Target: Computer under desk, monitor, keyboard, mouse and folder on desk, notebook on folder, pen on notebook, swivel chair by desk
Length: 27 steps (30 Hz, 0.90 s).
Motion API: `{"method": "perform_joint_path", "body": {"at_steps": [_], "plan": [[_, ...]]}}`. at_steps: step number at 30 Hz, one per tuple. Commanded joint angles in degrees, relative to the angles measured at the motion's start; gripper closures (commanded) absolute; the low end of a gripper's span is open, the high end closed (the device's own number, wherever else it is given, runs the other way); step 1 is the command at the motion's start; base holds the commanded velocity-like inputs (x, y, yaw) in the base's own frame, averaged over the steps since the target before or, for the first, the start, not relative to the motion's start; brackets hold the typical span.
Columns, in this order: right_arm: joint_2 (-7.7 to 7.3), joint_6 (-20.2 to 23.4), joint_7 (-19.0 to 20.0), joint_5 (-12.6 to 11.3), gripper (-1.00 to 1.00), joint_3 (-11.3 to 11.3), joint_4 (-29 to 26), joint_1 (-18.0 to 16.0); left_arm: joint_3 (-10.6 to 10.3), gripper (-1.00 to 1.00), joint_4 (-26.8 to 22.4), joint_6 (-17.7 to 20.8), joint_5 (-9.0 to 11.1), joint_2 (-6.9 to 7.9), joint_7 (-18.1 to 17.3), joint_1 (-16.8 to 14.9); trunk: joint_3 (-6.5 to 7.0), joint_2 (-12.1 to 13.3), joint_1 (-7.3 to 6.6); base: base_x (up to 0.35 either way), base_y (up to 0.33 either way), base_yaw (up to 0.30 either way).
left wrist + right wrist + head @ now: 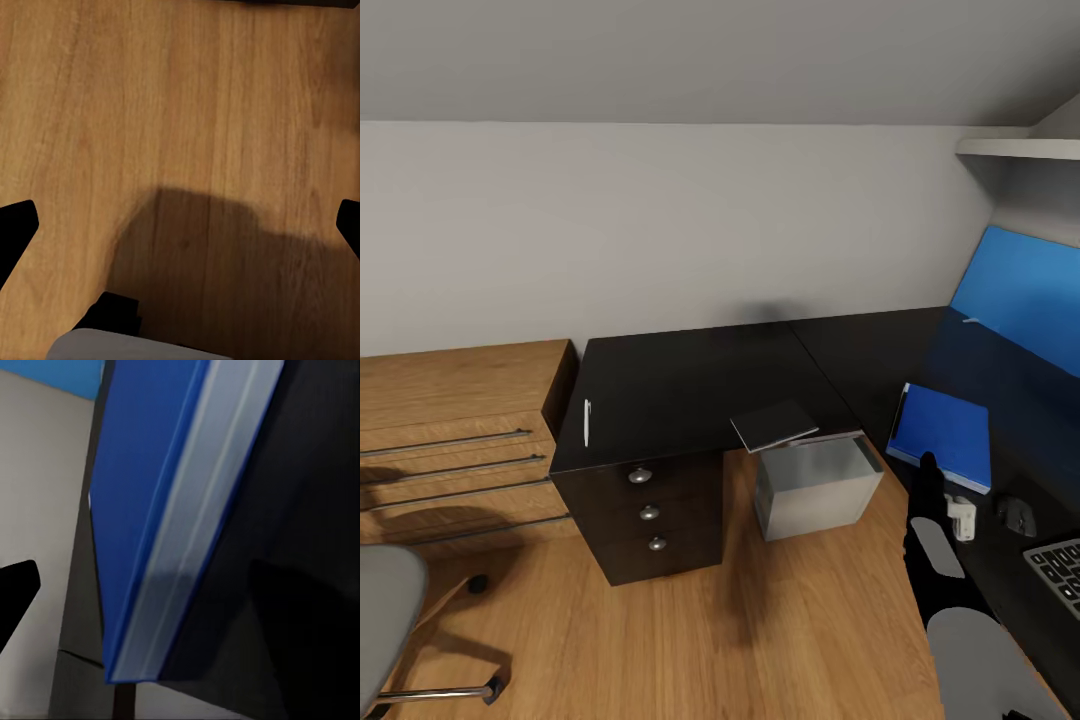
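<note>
Head view: large black L-shaped desk [690, 385] w/ bright blue back panel [1028, 290] and black drawers w/ round silver knobs [649, 512], set against grey bedroom wall. Flat bright blue folder [945, 433] lies on the desk's right wing. Small black rounded mouse [1016, 514] sits near it, then the dark-keyed keyboard [1060, 572] at frame edge. Thin grey notebook [773, 425] rests at the desk's inner front edge, overhanging the light grey boxy computer tower [815, 485] standing on the light wooden plank floor [760, 630]. Thin pale pen [587, 422] lies near the desk's left edge. Grey swivel chair [385, 610] at lower left, beside the light wooden low cabinet [455, 430].

Right gripper [930, 480] hovers just beside the folder's near edge; fingers spread, grasping nothing (right wrist view).

Left gripper [180, 225]: fingers parted wide over floor, released.
</note>
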Motion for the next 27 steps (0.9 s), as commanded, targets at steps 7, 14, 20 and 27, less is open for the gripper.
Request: {"method": "perform_joint_path", "body": {"at_steps": [7, 14, 20, 27], "plan": [[2.52, 0.10, 0.47, -1.95, -1.00, 2.98, 2.84, -0.02, -0.51, -1.00, 0.02, -0.22, 0.36, 0.02, 0.46, -0.06, -0.05, -0.02, 0.00, 0.000, 0.000, 0.000], [3.72, 0.18, 0.47, -1.96, -1.00, 5.21, 5.74, 0.02, -0.51, -1.00, 0.02, -0.20, 0.33, 0.02, 0.46, -0.06, -0.05, -0.02, 0.00, 0.000, 0.000, 0.000], [4.19, 0.19, 0.40, -2.05, -1.00, 7.27, 7.58, -0.01, -0.51, -1.00, 0.02, -0.23, 0.28, 0.02, 0.46, -0.06, -0.05, -0.02, 0.00, 0.000, 0.000, 0.000], [4.77, 0.22, 0.39, -2.04, -1.00, 7.64, 8.22, 0.03, -0.51, -1.00, 0.02, -0.23, 0.29, 0.02, 0.46, -0.06, -0.05, -0.02, 0.00, 0.000, 0.000, 0.000]]}}
